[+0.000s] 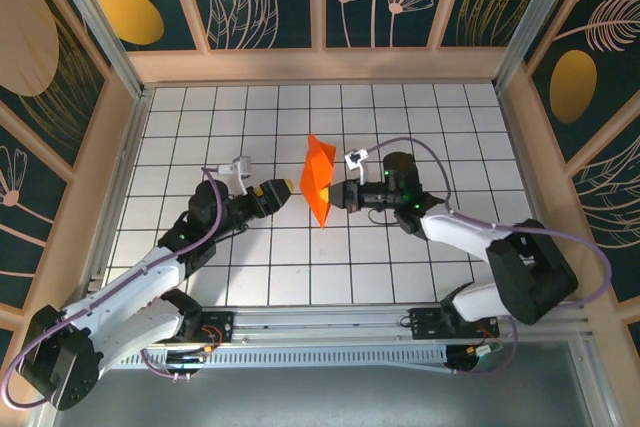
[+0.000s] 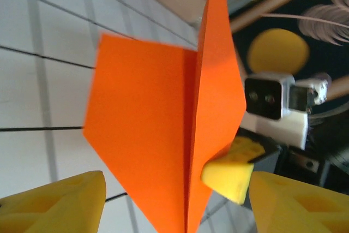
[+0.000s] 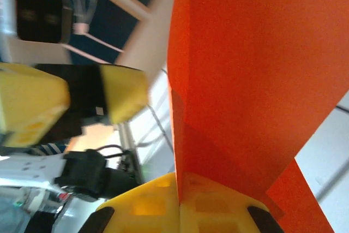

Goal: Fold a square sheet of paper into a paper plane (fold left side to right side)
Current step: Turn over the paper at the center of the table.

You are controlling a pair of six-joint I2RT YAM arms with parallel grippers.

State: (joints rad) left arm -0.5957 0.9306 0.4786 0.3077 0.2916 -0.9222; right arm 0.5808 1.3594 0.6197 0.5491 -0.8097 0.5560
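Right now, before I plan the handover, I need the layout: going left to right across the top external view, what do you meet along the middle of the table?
left gripper, open → paper plane, held up off the table → right gripper, shut on the plane's lower edge

Orange paper plane (image 3: 256, 69), its folded edge pinched in the closed yellow jaws of the right gripper (image 3: 180, 200), left gripper (image 3: 76, 105) near, not touching the paper, white gridded surface (image 3: 332, 135) behind
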